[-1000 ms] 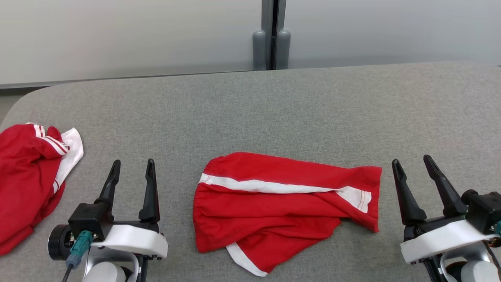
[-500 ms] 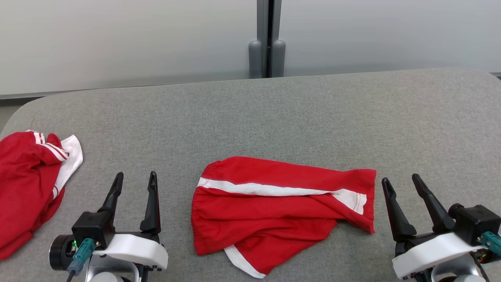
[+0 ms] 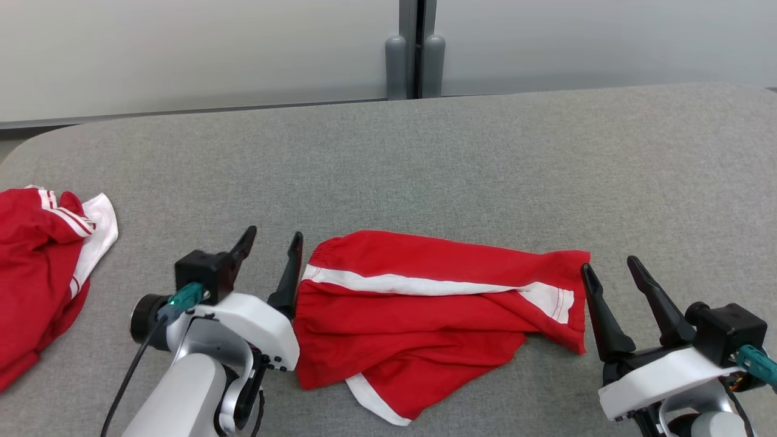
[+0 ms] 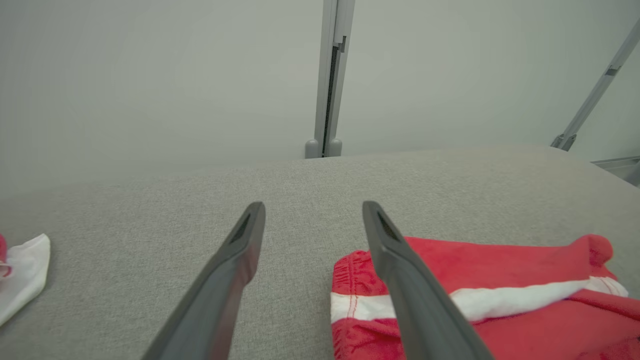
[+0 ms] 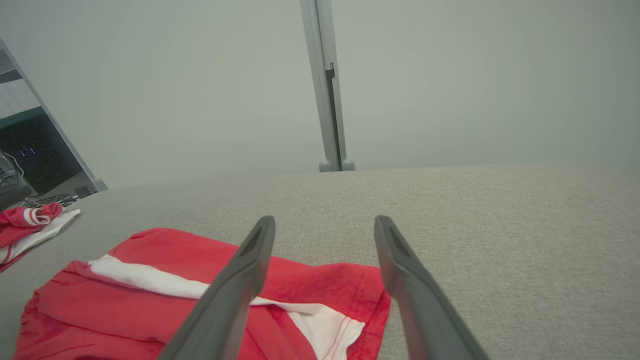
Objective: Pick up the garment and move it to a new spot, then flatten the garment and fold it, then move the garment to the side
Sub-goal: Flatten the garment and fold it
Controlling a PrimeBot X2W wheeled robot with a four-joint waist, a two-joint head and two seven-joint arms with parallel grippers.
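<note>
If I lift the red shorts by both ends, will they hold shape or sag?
Likely floppy: the shorts lie in soft folds, so the middle should sag. Probably light: thin cloth lying nearly flat on the table. Their tucked lower layer may fall open.

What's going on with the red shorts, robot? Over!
Left gripper open beside waistband end, right gripper open beside hem end. Crumpled red cloth shorts with white stripe on grey fabric table, unheld. Second red-and-white garment far left, apart.
</note>
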